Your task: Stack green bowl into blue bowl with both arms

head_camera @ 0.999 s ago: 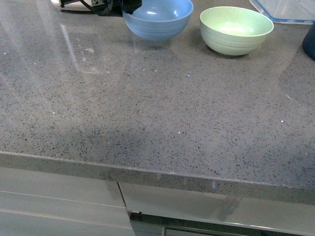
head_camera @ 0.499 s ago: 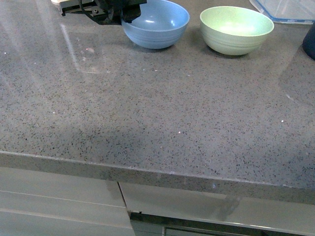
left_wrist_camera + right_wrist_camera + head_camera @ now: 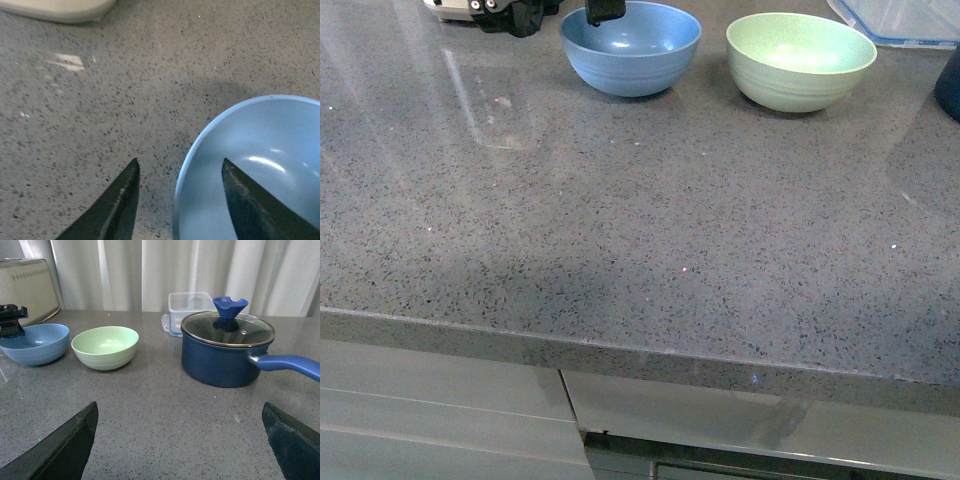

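Observation:
The blue bowl stands upright on the grey counter at the back, with the green bowl beside it on the right, a small gap between them. My left gripper is open and straddles the blue bowl's left rim. In the left wrist view one finger hangs inside the blue bowl and the other sits outside over the counter. My right gripper is open and low over bare counter, well short of the green bowl and blue bowl. It does not show in the front view.
A dark navy pot with a glass lid and a long handle stands right of the green bowl. A clear container sits behind it. A cream appliance is behind the blue bowl. The counter's front edge runs across the foreground.
The blue bowl came down from a raised, tilted hold to rest flat on the counter. My left gripper opened and let go of its rim.

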{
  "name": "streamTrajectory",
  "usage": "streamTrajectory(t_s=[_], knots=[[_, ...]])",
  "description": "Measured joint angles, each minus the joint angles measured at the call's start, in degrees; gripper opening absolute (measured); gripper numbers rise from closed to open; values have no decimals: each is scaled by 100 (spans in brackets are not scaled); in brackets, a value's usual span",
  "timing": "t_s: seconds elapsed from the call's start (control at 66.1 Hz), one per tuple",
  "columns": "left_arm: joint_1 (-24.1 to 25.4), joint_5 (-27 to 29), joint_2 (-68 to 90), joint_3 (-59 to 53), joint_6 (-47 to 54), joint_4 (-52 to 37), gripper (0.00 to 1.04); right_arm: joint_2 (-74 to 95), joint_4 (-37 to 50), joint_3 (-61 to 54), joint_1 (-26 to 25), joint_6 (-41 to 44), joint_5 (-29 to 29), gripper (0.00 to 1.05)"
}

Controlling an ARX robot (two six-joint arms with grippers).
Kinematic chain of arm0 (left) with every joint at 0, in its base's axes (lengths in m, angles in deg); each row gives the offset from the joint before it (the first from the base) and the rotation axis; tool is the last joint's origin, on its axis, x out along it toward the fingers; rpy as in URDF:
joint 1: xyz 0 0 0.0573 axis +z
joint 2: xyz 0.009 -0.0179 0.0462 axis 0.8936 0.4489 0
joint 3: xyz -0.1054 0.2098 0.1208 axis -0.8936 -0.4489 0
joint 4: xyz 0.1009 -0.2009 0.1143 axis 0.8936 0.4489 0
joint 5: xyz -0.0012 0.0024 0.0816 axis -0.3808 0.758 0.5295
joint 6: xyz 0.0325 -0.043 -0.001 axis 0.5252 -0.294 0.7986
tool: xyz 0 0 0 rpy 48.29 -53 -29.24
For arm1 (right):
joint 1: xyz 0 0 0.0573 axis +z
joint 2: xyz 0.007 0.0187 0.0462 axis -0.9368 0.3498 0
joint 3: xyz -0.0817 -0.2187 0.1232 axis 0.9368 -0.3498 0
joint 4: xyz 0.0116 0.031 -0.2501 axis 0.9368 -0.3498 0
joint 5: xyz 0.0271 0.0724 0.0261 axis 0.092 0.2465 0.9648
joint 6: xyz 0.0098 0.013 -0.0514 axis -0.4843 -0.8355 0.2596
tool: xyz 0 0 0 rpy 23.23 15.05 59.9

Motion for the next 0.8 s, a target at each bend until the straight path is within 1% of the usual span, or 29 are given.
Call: streamTrajectory(t_s=[0.061,0.106,0.151,0.227,0.257,0.318,0.499,0.651,0.726,0.802], knots=[[4,17,-109,-98,162,-116,66,0,0,0,0,0,0,95],[11,81,-262,-254,350,-299,77,0,0,0,0,0,0,95],[15,96,-363,-350,426,-402,82,0,0,0,0,0,0,95],[35,151,-710,-664,562,-605,97,0,0,0,0,0,0,95],[44,164,-872,-809,586,-660,100,0,0,0,0,0,0,95],[66,166,-1252,-1152,590,-750,97,0,0,0,0,0,0,95],[155,315,-2522,-2378,638,-835,98,0,0,0,0,0,0,95],[210,706,-3410,-3604,855,-1047,98,0,0,0,0,0,0,95],[190,1016,-3866,-4336,1141,-1384,98,0,0,0,0,0,0,95],[164,1174,-4177,-4782,1331,-1482,98,0,0,0,0,-2,0,95]])
